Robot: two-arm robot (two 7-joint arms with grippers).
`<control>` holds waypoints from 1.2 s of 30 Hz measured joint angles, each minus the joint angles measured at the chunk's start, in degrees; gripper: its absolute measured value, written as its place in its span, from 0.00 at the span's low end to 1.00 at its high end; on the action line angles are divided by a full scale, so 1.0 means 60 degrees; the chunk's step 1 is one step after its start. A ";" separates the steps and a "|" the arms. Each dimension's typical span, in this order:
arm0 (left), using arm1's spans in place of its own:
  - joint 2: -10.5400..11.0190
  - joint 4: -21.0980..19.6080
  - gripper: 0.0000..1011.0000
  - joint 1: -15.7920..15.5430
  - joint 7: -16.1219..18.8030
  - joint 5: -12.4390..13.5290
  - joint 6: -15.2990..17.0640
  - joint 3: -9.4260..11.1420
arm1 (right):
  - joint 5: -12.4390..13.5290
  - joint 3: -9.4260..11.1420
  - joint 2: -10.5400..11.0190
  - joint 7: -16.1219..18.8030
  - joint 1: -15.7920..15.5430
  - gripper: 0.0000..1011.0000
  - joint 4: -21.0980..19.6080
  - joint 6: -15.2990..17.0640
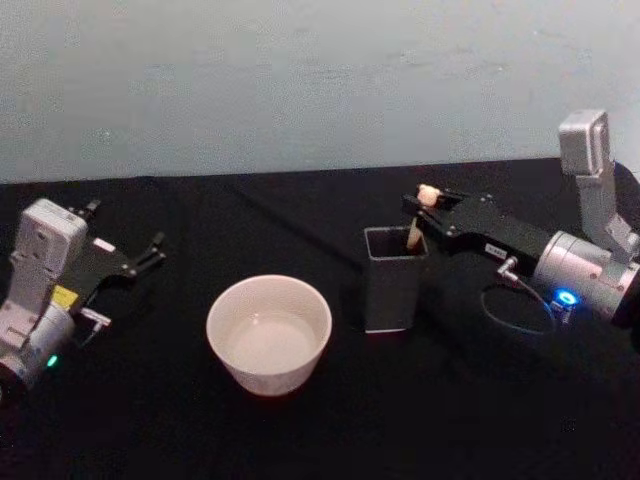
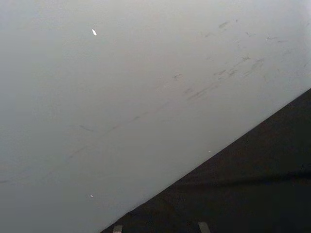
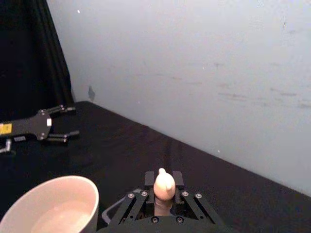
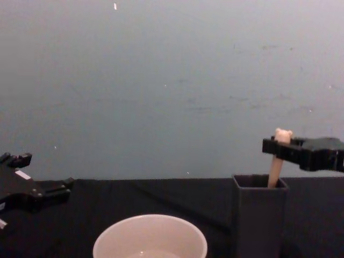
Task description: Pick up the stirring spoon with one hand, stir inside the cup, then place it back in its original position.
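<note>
The cup stands nearest on the black tabletop. Just right of it, slightly farther back, the dark holder contains the stirring spoon, upright. The right gripper jaws clamp its handle below the bear head. The left gripper rests far left, jaws apart; its yellow label is unreadable.

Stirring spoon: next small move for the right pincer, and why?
Probably a straight lift. The right pincer looks shut on the stirring spoon just under its bear head, and the spoon stands in the dark holder, bowl hidden by the walls. Swinging toward the cup at once, to the holder's left, would likely snag the rim. The left pincer lies parked, open, far left.
</note>
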 joint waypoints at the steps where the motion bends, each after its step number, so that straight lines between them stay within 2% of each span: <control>1: 0.0000 0.0000 0.99 0.0000 0.0000 0.0000 0.0000 0.0000 | 0.0084 0.0034 0.0021 -0.0008 -0.0006 0.21 -0.0070 0.0025; 14: 0.0000 0.0000 0.99 0.0000 0.0000 0.0000 0.0000 0.0001 | 0.0857 0.0269 0.0217 -0.0007 0.0103 0.21 -0.0583 0.0168; 23: 0.0000 0.0000 0.99 0.0000 0.0000 0.0001 0.0000 0.0000 | 0.1203 0.0323 0.0257 -0.0009 0.0269 0.21 -0.0953 -0.0090; 29: 0.0000 0.0000 0.99 0.0000 0.0000 0.0000 0.0000 0.0000 | 0.1318 0.0191 0.0132 0.0036 0.0482 0.21 -0.1035 -0.0280; 36: 0.0000 -0.0001 0.99 0.0000 0.0000 0.0000 0.0000 0.0000 | 0.1289 -0.0191 -0.0056 0.0159 0.0691 0.21 -0.1039 -0.0424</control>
